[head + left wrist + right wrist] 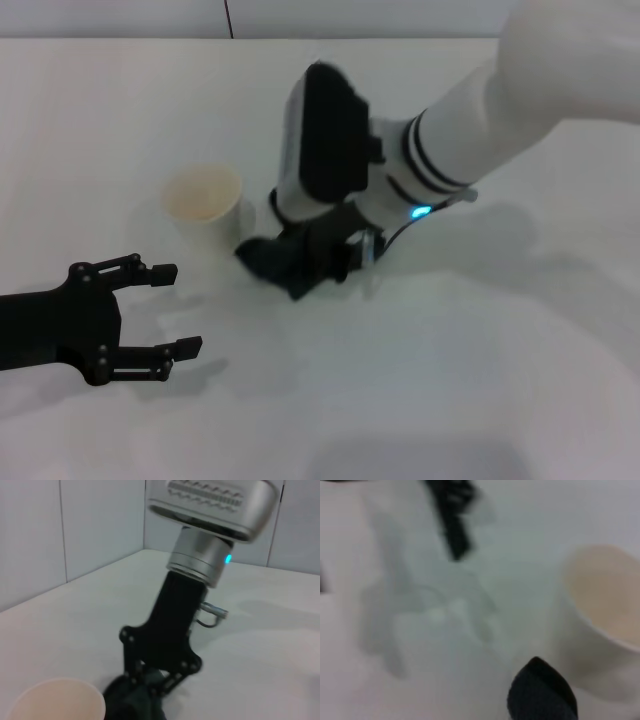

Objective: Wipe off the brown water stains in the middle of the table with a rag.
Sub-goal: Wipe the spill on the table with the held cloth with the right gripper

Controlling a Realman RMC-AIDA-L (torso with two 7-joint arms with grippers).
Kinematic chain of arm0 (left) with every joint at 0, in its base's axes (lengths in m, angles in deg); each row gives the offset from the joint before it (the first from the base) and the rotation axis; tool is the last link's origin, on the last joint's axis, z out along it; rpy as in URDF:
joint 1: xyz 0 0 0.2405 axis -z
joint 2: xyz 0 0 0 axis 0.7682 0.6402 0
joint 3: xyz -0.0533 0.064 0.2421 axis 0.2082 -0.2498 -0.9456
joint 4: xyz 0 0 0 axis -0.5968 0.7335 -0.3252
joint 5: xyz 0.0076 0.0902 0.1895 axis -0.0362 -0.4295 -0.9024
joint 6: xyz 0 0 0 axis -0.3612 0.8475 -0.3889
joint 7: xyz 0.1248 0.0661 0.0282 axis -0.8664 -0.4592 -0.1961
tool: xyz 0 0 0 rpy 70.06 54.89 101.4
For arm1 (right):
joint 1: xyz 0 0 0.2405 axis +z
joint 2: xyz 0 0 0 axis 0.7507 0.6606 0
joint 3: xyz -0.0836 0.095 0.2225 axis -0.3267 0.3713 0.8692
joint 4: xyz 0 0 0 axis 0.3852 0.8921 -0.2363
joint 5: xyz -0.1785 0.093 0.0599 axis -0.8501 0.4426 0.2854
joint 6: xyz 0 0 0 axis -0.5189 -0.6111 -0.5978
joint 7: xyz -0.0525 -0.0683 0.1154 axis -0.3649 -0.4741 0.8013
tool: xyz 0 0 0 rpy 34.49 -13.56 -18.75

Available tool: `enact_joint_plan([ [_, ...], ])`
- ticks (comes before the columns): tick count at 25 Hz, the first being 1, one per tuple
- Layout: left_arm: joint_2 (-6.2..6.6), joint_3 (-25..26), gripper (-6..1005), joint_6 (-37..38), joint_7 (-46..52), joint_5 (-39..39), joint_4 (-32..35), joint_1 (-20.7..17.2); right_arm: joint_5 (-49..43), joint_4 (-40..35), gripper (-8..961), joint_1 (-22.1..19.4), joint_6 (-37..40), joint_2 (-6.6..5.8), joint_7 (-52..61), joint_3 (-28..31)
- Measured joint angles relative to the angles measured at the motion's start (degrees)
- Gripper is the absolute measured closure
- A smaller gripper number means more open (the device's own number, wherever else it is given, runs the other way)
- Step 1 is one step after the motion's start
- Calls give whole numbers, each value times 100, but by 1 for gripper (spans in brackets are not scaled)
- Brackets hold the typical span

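My right gripper point(305, 262) points down at the middle of the white table point(450, 380) and is shut on the dark rag point(268, 262), pressing it onto the surface right next to a white cup. The left wrist view shows the same gripper point(152, 677) with the rag point(127, 700) bunched under its fingers. A dark corner of the rag point(542, 692) shows in the right wrist view. No brown water stain shows in any view. My left gripper point(178, 310) is open and empty, low over the table at the front left.
A white paper cup point(205, 208) with a cream inside stands upright just left of the rag; it also shows in the left wrist view point(55, 702) and the right wrist view point(602, 605). A grey wall borders the table's far edge.
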Motion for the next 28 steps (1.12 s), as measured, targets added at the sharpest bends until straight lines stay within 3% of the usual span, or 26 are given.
enact_joint_plan([
  [8,-14,0,112,0,6,0,0,2,270,-494,829,-13,379,0,-88,-448],
  [14,-25,0,112,-2,8,0,0,-5,191,52,817,166,-86,-1,-129,-389],
  [23,-26,0,112,-16,14,7,0,-6,-169,680,800,198,-422,-8,-376,591],
  [28,-47,0,112,-76,9,10,0,11,-129,821,791,212,-626,-5,-369,621],
])
